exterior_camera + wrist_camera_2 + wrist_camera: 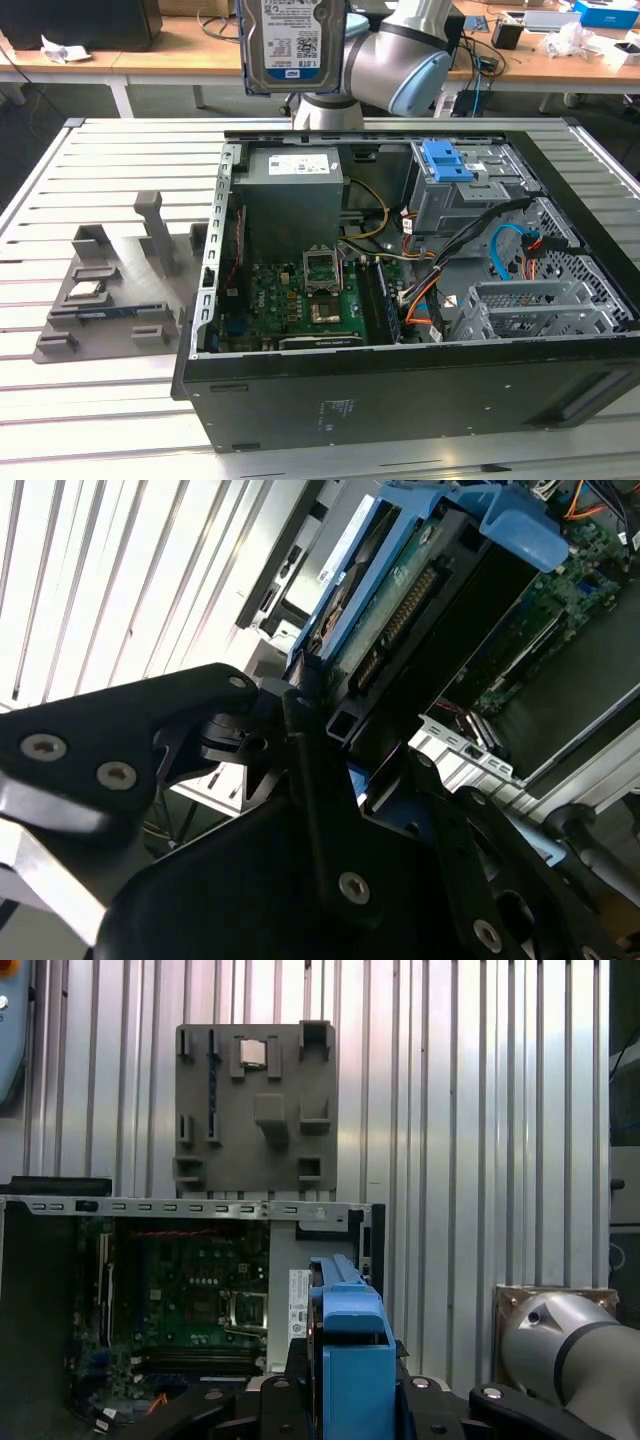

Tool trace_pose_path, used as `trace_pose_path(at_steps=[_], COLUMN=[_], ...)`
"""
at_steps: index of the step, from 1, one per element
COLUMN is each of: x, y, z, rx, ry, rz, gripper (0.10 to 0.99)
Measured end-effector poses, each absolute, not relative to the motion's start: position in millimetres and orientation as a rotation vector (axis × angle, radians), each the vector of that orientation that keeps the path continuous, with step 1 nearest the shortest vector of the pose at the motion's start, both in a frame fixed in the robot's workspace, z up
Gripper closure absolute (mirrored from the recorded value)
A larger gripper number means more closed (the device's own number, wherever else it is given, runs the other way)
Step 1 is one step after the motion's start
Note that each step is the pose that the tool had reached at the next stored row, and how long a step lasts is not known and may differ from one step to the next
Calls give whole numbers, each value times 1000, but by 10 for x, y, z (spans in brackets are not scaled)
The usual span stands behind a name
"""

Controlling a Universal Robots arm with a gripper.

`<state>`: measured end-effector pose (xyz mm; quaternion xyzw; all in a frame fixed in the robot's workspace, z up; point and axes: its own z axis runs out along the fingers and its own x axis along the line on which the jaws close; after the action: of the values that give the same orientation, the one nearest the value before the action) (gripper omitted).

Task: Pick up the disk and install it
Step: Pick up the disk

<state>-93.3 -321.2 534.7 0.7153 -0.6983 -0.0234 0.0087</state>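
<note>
Exterior view: disk (293,45) clamped tight in jaws, high over case (400,390); pickup done, probably needs careful lining-up going in.

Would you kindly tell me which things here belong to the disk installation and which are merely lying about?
Job: the disk, held by the gripper, jaws shut on it; open computer case.
Lying about: grey parts holder on the slatted table; white clutter on the far desk.

One disk (292,45), one open computer case (400,395), one grey holder (100,300)
</note>
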Motion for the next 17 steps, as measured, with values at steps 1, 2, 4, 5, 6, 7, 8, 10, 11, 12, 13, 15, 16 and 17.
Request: trace_pose_path(at_steps=[1, 2, 4, 5, 6, 7, 8, 10, 11, 12, 13, 15, 16, 17], x=[-886, -830, -762, -703, -646, -594, -559, -508, -489, -487, -485, -482, -482, -482], y=[-3212, -3212, -3212, -3212, -3212, -3212, -3212, -3212, -3212, -3212, -3212, -3215, -3237, -3263], z=[5347, 5347, 5347, 5347, 5347, 5347, 5347, 5348, 5347, 5347, 5347, 5347, 5347, 5347], rx=[2235, 2235, 2235, 2235, 2235, 2235, 2235, 2235, 2235, 2235, 2235, 2235, 2235, 2235], ry=[-2182, -2182, -2182, -2182, -2182, -2182, -2182, -2182, -2182, -2182, -2182, -2182, -2182, -2182], rz=[-73, -73, -73, -73, -73, -73, -73, -73, -73, -73, -73, -73, -73, -73], gripper=[722, 722, 722, 722, 722, 722, 722, 722, 722, 722, 722, 722, 722, 722])
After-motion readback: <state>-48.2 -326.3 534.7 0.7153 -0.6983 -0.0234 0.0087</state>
